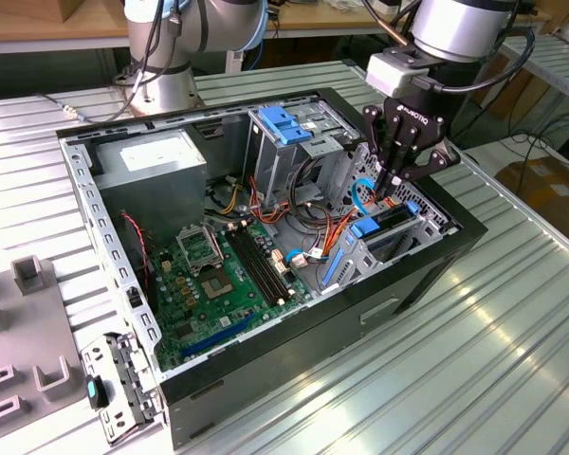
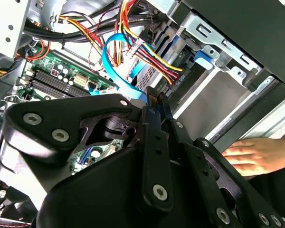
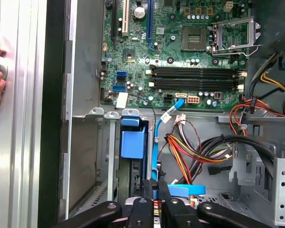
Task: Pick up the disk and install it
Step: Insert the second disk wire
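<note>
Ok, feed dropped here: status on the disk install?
Gripper shut, down at the cage. Disk looks slotted in. Blue cable and wires close by; hand beside case.

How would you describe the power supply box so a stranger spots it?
Look into the open black computer case on the metal table. In its far corner at the exterior view's left, behind the green motherboard, sits the power supply box. It is a plain grey block with a white sticker, unlike the blue-trimmed drive cage beside it.
</note>
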Robot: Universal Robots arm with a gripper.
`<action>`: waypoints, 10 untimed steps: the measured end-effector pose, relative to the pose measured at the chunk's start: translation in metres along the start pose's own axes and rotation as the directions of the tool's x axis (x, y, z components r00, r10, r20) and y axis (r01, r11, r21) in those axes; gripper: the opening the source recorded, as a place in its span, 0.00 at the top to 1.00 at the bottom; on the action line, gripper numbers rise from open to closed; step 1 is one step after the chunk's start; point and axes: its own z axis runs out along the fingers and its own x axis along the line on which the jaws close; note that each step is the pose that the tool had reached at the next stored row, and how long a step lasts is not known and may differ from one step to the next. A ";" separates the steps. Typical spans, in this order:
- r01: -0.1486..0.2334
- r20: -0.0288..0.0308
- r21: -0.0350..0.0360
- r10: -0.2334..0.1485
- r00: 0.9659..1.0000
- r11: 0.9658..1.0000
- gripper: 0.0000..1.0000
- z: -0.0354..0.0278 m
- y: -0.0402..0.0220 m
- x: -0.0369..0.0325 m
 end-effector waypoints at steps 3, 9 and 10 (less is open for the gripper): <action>0.000 0.000 0.000 0.000 1.000 1.000 0.84 0.0000 0.0000 0.0000; 0.000 0.001 0.000 0.000 1.000 1.000 0.84 0.0001 0.0000 0.0002; 0.000 0.002 0.000 0.000 1.000 1.000 0.84 0.0002 0.0001 0.0005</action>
